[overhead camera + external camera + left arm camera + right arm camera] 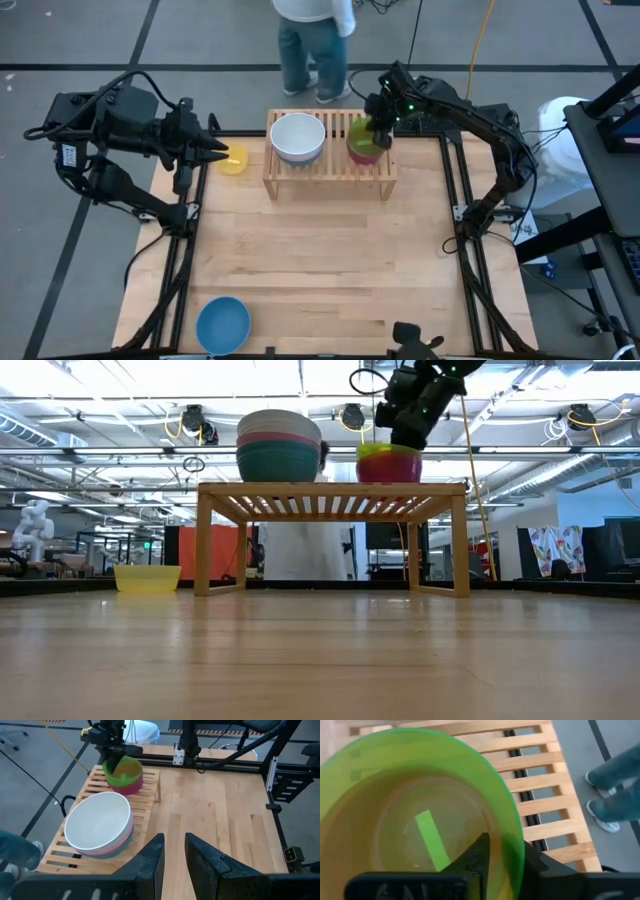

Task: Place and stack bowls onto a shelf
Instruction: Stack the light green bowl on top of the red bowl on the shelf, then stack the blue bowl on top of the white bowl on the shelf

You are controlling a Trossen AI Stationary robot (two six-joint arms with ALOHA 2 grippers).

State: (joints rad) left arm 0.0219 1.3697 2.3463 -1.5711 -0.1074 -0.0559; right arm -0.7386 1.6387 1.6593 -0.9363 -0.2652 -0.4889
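Right gripper (502, 870): it's at the rim of the lime green bowl (363, 137), one finger (475, 857) inside and the other outside the wall; whether it pinches the rim or has let go, I cannot tell.
Left gripper (173, 865): parked over the desk (320, 260) on the left, fingers a little apart, nothing between them, pointing at the yellow bowl (233, 160).
Shelf (330, 170): at the back of the desk, and it carries two stacks.
Left-hand stack: white bowl (298, 136) on top, then pink (278, 436), then teal (278, 461); three bowls, the pink shows as a band, with the teal's side below it.
Right-hand stack: lime green nested in a red or magenta bowl (390, 466); the colour is hard to call, and any bowl between them is hidden.
Loose bowls: two on the desk, the yellow one beside the shelf's left leg and the blue bowl (222, 324) at the near left corner, just inside the frame edge.
Bowls counted: seven in view.
Person (313, 45): standing behind the shelf, legs, shoes, white shirt and an arm showing.
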